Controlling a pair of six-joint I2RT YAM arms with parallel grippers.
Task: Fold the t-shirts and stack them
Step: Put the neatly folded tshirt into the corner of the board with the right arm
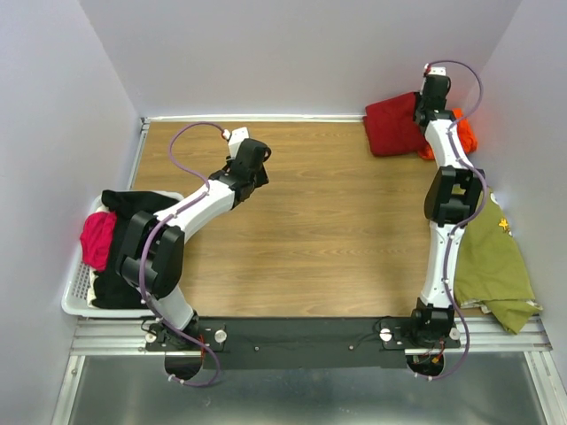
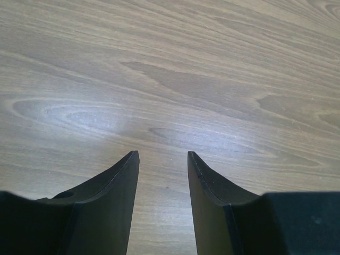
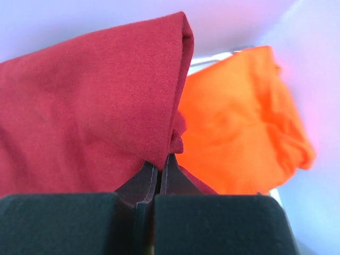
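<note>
A dark red t-shirt hangs folded at the far right corner of the table, over a bright orange t-shirt. My right gripper is over them and is shut on an edge of the dark red shirt, pinching the cloth between its fingertips. The orange shirt shows to the right of it in the right wrist view. My left gripper is open and empty above bare wood at the table's far left middle; its fingers hold nothing.
A white basket at the left edge holds pink and black clothes. An olive green garment lies at the right edge beside the right arm. Walls close in the back and sides.
</note>
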